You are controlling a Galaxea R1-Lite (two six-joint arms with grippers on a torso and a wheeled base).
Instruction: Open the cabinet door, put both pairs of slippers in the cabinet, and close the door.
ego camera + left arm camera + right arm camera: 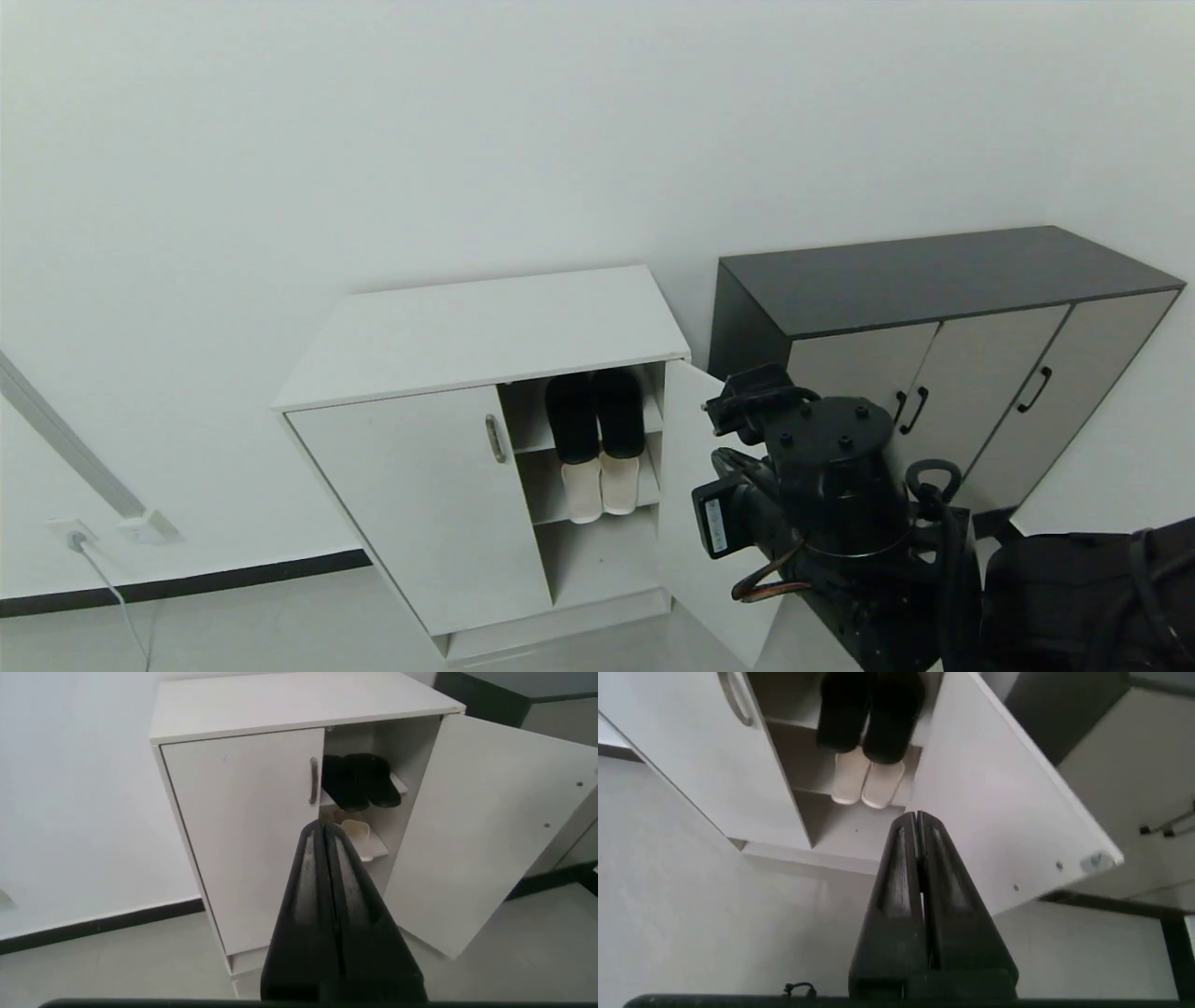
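White laminate cabinet (pixel 485 327) has the black fabric slippers (pixel 595 411) and cream-white slippers (pixel 600 485) shelved, and its open flat door (pixel 681 439) swings out toward the right arm's fingers (pixel 901 859), which look nearer than the left arm's fingers (pixel 308 868), both sets pinched shut, empty.

Place: a bare indoor room, more like an office or test room than a furnished home.
Walls: plain white wall (pixel 467 140) all round, with a black skirting strip (pixel 233 579) at 8 o'clock.
Floor: pale smooth floor (pixel 280 625) at 7 o'clock.
Furniture: a white cabinet (pixel 485 336) at 6 o'clock holding black slippers (pixel 595 411) and white slippers (pixel 600 485); a dark-topped cabinet (pixel 934 275) with grey doors at 3 o'clock.
Fittings: a wall socket (pixel 70 534) with a cord and a surface cable duct (pixel 65 439) at 8 o'clock.
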